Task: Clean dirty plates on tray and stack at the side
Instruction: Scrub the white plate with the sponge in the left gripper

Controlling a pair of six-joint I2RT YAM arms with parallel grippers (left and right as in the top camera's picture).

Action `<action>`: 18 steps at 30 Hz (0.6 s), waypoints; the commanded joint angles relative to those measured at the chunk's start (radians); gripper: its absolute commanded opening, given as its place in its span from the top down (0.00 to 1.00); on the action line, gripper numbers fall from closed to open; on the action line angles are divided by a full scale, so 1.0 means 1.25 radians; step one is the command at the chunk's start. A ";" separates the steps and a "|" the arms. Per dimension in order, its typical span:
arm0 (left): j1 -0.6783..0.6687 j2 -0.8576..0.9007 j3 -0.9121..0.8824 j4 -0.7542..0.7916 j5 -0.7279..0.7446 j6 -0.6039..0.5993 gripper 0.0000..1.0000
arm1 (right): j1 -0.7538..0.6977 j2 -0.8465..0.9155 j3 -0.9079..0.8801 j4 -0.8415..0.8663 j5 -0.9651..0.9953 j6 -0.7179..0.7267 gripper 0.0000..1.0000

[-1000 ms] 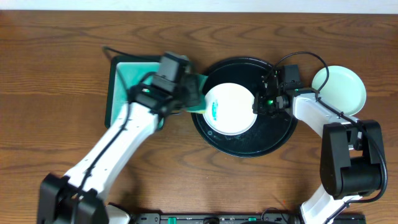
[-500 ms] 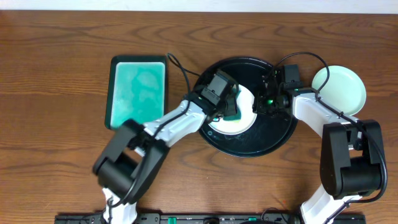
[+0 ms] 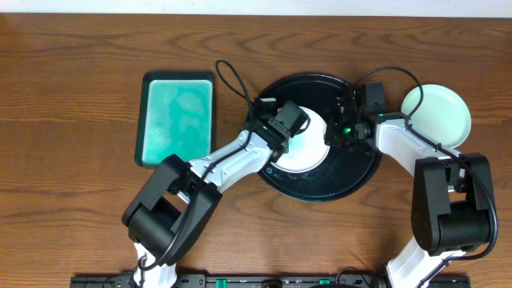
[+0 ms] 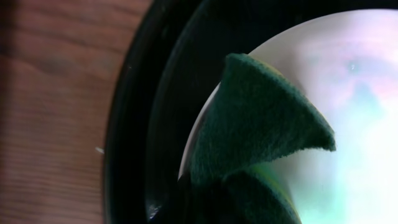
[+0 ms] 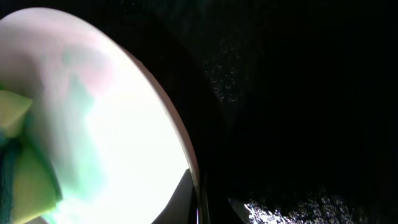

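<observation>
A white plate (image 3: 308, 148) lies on the black tray (image 3: 352, 172). My left gripper (image 3: 288, 136) is shut on a green sponge (image 4: 261, 137) and presses it on the plate's left part; the plate also shows in the left wrist view (image 4: 360, 93). My right gripper (image 3: 333, 134) is shut on the plate's right rim (image 5: 208, 199), with one finger over the plate (image 5: 112, 124) and one under it. A pale mint plate (image 3: 436, 112) sits on the table to the right of the tray. I see no third plate.
A teal rectangular tray (image 3: 178, 116) with a dark rim lies left of the black tray. The left arm's cable loops near the black tray's upper left rim (image 3: 228, 76). Bare wooden table surrounds everything.
My left arm swung from the teal tray to the plate with the sponge, then shifted slightly on it. The teal smear still shows. The right arm has not moved.
</observation>
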 commanded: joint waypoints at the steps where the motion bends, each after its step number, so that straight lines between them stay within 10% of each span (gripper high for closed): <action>1: 0.030 0.008 -0.013 -0.042 -0.227 0.074 0.93 | 0.002 0.046 -0.011 -0.004 0.083 0.017 0.99; 11: 0.028 -0.082 0.002 0.130 0.340 0.034 0.93 | 0.002 0.046 -0.011 -0.007 0.083 0.017 0.99; 18: 0.029 -0.020 0.002 0.170 0.354 -0.026 0.93 | 0.002 0.046 -0.011 -0.007 0.083 0.017 0.99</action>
